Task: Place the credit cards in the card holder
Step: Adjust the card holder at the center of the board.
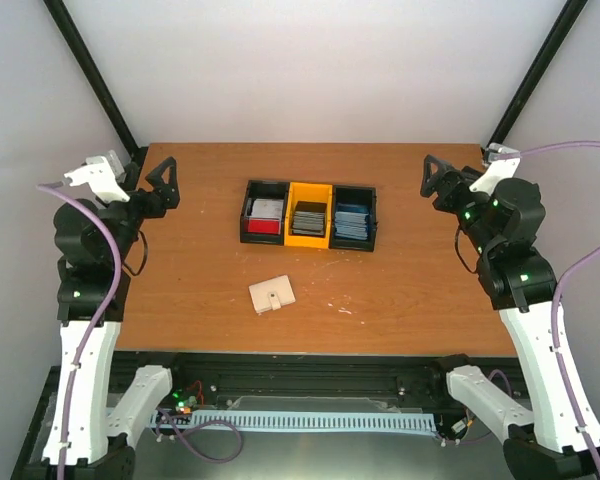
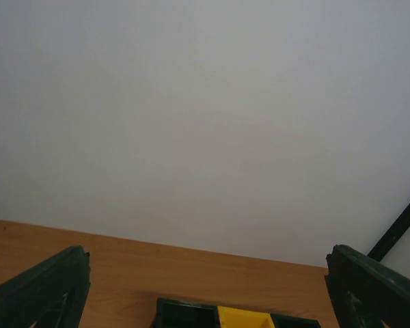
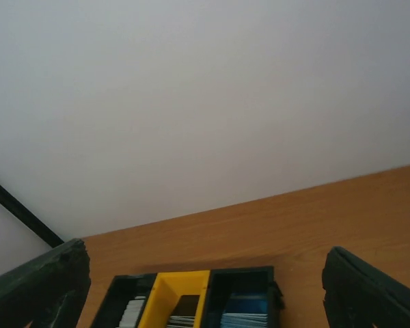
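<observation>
Two grippers: left gripper [image 1: 162, 185], right gripper [image 1: 435, 180] spread, empty.
card holder [image 1: 272, 295]: nearer left arm.
credit cards [image 1: 309, 218]: in bin tray [image 1: 310, 187], midway between arms.

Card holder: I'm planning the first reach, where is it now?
In the top view the card holder lies on the table slightly left of centre, nearer the arms than the bin tray and not touching it.

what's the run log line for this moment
stage: not started | left gripper: open, empty | right gripper: open, empty | credit cards: in bin tray | card holder: folded, on table, untouched
</observation>
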Robot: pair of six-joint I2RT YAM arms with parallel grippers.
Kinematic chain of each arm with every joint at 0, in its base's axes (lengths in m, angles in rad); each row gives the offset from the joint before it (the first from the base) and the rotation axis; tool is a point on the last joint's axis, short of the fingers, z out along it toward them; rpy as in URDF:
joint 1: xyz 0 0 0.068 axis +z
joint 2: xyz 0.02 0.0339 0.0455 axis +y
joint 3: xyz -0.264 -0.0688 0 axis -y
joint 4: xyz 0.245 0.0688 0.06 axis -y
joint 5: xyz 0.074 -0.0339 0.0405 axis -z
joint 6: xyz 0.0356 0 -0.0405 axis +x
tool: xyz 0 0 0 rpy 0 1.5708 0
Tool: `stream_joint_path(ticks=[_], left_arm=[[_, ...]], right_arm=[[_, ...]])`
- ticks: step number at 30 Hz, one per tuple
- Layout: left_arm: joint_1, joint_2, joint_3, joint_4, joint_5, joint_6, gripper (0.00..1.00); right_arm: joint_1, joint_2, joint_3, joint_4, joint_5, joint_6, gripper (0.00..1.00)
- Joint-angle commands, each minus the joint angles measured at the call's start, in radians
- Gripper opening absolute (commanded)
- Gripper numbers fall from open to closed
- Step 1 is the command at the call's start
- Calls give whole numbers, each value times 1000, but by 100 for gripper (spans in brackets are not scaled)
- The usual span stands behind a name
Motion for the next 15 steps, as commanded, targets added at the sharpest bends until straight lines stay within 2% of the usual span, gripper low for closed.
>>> stream_joint_path(ticks=[1, 10, 15], left_arm=[[70, -4, -26, 75, 116, -42, 96], [139, -54, -114, 48, 273, -161, 99], [151, -62, -224, 32, 456, -196, 100]], right_arm=[[-80, -5, -49, 90, -165, 55, 94], [-156, 59, -148, 134, -552, 111, 100], [-67, 104, -245, 155, -592, 117, 100]])
